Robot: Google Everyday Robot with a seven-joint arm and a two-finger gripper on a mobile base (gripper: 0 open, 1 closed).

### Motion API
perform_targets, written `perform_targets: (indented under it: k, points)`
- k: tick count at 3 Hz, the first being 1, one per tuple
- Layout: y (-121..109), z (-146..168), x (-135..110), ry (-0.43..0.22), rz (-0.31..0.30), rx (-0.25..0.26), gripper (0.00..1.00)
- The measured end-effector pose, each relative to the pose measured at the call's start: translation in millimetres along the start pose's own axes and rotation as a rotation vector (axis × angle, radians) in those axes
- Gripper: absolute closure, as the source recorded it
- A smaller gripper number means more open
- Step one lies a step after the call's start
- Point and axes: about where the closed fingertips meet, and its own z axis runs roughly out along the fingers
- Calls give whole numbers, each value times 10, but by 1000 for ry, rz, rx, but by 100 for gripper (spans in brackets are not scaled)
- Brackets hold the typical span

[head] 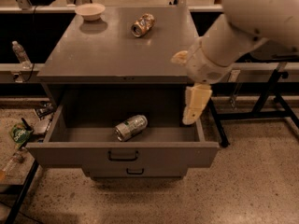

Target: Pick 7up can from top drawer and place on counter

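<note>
Speckled stone floor [243,190], dimly lit, with dark recesses along the back. In the middle, the grey counter [107,55]: a pale bowl [90,10] upright at its back left corner, and a brown-orange can [142,24] on its side to the right of it, well apart from the bowl. Below the counter, the top drawer [70,155] wide open, with a dark bar handle [123,155] at the middle of its front. Inside, on the drawer floor, the 7up can [131,127], lying on its side near the front wall and about midway across, shiny end turned toward the front left. Under that, a narrower lower drawer front [154,171], shut. Cream-coloured arm [243,27] reaching in from the upper right, past the counter's right edge. Gripper [192,110] hanging downward from the wrist over the right end of the open drawer, close by its right wall, well to the right of the 7up can and not touching it. Holding nothing, as far as can be made out; open or closed, cannot tell from this angle. Left of the counter, a clear bottle [19,52] on a ledge and a green packet [19,133] lower down. To the right, black stand legs [275,92] on the floor.
</note>
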Motion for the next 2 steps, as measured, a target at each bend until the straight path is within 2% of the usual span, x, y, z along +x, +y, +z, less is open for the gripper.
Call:
perform_targets:
  k: [1, 2]
  points:
    - [-75, 573, -121, 41, -93, -13, 0]
    - [-89, 632, -102, 49, -105, -8, 0]
